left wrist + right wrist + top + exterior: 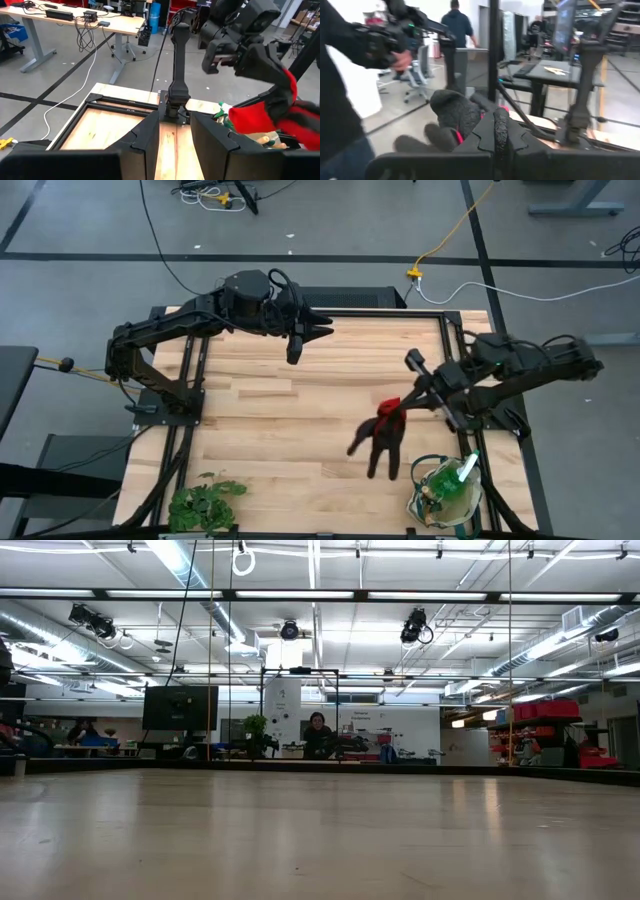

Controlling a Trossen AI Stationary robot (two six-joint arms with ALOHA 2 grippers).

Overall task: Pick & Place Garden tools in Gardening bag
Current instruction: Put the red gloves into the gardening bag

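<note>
My right gripper point(400, 407) is shut on a red glove with dark fingers point(382, 442), near the table's right side. The glove also shows in the right wrist view point(451, 116) and the left wrist view point(256, 119). The cream gardening bag with green trim point(428, 502) stands on the table at the near right corner, just nearer than the glove. A green spray bottle point(462, 473) sticks up out of it. My left gripper point(310, 338) is open and empty, raised over the table's far edge. Wooden tool handles show in the bag. My right gripper pinches the glove at its red cuff end point(391, 404) between its two fingers point(496, 131), coming from the table's right. The glove hangs below the fingers, its dark fingers point(375, 455) spread toward the near edge. In the left wrist view it looks lifted off the table.
A leafy green plant bunch point(205, 504) lies at the near left corner. Bare wooden tabletop point(270, 420) lies between the arms. Black frame rails point(195, 380) run along the table's left and right sides. A person point(340, 100) stands beyond the table in the right wrist view.
</note>
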